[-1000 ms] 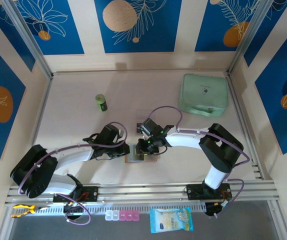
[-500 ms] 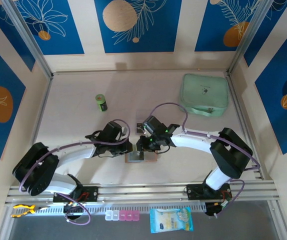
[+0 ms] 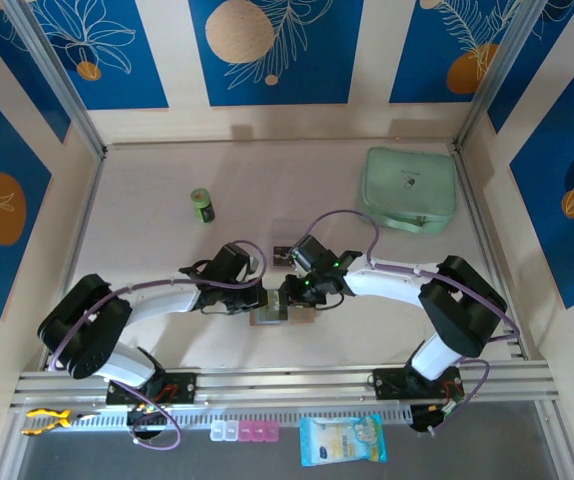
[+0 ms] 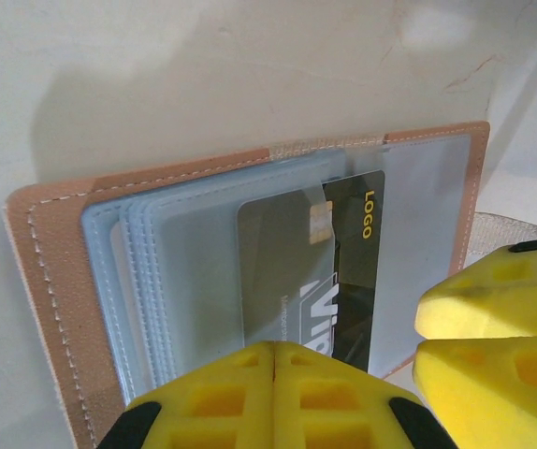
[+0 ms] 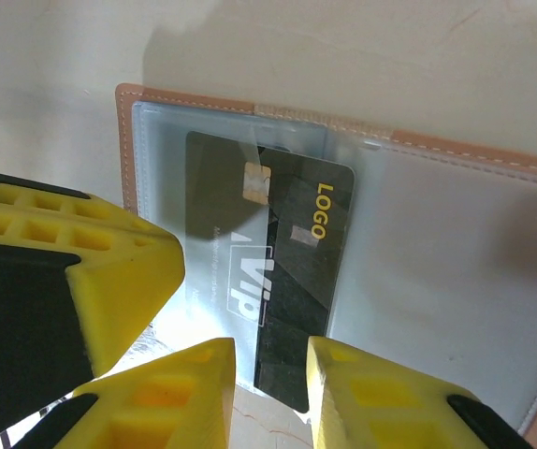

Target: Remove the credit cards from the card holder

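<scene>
The tan card holder (image 3: 267, 319) lies open on the table between both arms, its clear pockets (image 4: 194, 271) facing up. A dark credit card (image 4: 348, 271) printed LOGO and VIP sticks partly out of a pocket; the same credit card (image 5: 292, 271) has its free end between my right fingers. My right gripper (image 5: 270, 379) is open and straddles that end, the jaws a little way apart. My left gripper (image 4: 275, 354) is shut on the holder's near edge. In the top view the left gripper (image 3: 257, 298) and right gripper (image 3: 289, 297) nearly meet over the holder.
A mint-green case (image 3: 409, 190) lies at the back right and a small green bottle (image 3: 202, 205) at the back left. A clear tray (image 3: 285, 250) sits just behind the holder. Past the front rail lie a blue packet (image 3: 341, 440) and pink pill boxes (image 3: 245, 431).
The left gripper has shifted slightly at the holder and closed a little further. The right gripper has shifted slightly over the holder and its jaws have parted a little.
</scene>
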Action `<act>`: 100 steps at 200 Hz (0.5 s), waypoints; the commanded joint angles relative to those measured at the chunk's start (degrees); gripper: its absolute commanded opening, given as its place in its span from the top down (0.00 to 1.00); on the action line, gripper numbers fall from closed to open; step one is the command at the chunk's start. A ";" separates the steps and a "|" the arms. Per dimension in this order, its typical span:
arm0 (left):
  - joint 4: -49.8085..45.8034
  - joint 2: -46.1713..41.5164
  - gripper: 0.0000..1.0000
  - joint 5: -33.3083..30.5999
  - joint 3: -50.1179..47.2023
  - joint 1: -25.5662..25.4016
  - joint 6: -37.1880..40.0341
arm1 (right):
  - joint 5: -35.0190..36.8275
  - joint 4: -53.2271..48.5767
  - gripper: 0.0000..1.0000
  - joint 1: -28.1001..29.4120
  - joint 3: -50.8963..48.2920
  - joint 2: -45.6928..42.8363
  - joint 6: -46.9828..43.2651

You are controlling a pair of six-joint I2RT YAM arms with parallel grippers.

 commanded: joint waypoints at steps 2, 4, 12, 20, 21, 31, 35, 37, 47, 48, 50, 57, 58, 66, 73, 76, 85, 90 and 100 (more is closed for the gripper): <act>-1.55 0.32 0.97 -0.99 0.67 -0.42 1.27 | -0.96 0.21 0.73 -0.40 -1.03 0.20 0.86; -1.50 0.32 0.97 -1.03 0.64 -0.34 1.29 | -0.96 0.24 0.73 -0.40 -1.03 0.24 0.86; -1.93 0.40 0.97 -1.15 0.78 -0.44 1.56 | -1.17 0.48 0.73 -0.40 -1.03 0.47 0.85; -2.77 0.65 0.97 -1.22 1.20 -0.41 2.15 | -1.36 0.68 0.72 -0.40 -0.94 0.71 0.81; -2.88 0.66 0.97 -1.19 1.24 -0.45 2.22 | -1.38 0.69 0.72 -0.40 -0.94 0.74 0.79; -4.02 0.85 0.97 -1.54 1.75 -0.41 2.86 | -1.37 0.67 0.72 -0.40 -0.86 1.10 0.80; -4.46 0.89 0.97 -1.72 1.95 -0.43 3.07 | -1.41 0.69 0.72 -0.40 -0.80 1.20 0.83; -4.60 0.87 0.97 -1.84 1.97 -0.41 3.16 | -1.40 0.70 0.72 -0.42 -0.77 1.21 0.81; -4.97 0.75 0.97 -2.04 2.15 -0.41 3.31 | -1.39 0.77 0.72 -0.41 -0.85 1.47 0.93; -4.98 0.76 0.97 -2.04 2.15 -0.37 3.32 | -1.39 0.78 0.72 -0.40 -0.85 1.47 0.98; -4.99 0.72 0.97 -2.03 2.15 -0.42 3.34 | -1.40 0.85 0.72 -0.42 -0.90 1.52 1.02; -5.00 0.76 0.97 -2.21 2.22 -0.42 3.50 | -1.47 1.17 0.72 -0.40 -1.02 1.63 1.12; -5.00 0.83 0.97 -2.21 2.23 -0.42 3.46 | -1.57 1.19 0.72 -0.40 -1.02 1.69 1.16; -4.87 1.17 0.97 -2.17 2.31 -0.37 3.61 | -1.73 1.47 0.72 -0.40 -1.11 1.89 1.26; -4.54 1.54 0.97 -1.83 2.33 -0.35 3.59 | -1.83 1.65 0.72 -0.38 -1.12 2.11 1.30; -4.35 1.70 0.97 -1.71 2.33 -0.43 3.56 | -1.92 1.73 0.72 -0.44 -1.12 2.17 1.35; -3.57 2.35 0.97 -0.95 2.15 -0.44 3.40 | -2.08 1.81 0.72 -0.40 -1.12 2.40 1.38; -3.41 2.74 0.97 -0.78 2.15 -0.35 3.34 | -2.02 1.84 0.72 -0.39 -1.20 2.43 1.38; -3.33 3.04 0.97 -0.67 2.11 -0.36 3.13 | -2.05 2.01 0.72 -0.48 -1.19 2.62 1.42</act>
